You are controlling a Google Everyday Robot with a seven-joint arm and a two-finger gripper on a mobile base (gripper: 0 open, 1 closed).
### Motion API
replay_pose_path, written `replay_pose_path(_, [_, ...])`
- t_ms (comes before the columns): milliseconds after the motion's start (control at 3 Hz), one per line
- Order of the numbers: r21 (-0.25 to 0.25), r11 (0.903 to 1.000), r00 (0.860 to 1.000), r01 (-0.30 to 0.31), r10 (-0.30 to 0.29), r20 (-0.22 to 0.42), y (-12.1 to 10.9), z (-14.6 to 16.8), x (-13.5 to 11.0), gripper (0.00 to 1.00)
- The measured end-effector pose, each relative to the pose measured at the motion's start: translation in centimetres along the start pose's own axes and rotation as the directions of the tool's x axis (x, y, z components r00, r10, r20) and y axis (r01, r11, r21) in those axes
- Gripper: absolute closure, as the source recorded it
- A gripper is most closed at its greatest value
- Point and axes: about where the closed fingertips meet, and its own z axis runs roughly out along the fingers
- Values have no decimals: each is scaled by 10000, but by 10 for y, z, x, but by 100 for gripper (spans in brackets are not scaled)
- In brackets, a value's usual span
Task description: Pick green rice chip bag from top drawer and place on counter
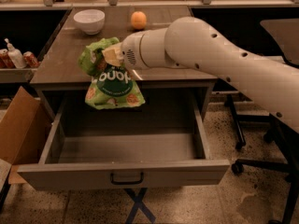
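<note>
Clamping the pale two-finger gripper (111,56) on the crumpled top of the crinkly green rice chip bag (113,85), just over the grey-brown wood-grain counter (60,55) front edge. Dangling the bag before that edge, above the open grey top drawer (124,168). Showing a white bowl (89,20) and round orange (138,19) sitting at the counter's far side, a brown cardboard box (21,129) standing at its left.

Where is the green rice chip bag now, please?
The green rice chip bag hangs from the claw, left of centre, above the open top drawer at the front edge of the counter.
</note>
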Motion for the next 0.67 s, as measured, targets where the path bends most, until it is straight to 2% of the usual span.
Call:
replay_pose_path(333, [6, 10000, 10000, 2, -2, 2, 0, 0, 0, 100])
replay_pose_path(667, [248, 9997, 9999, 79, -81, 67, -5, -1, -3, 100])
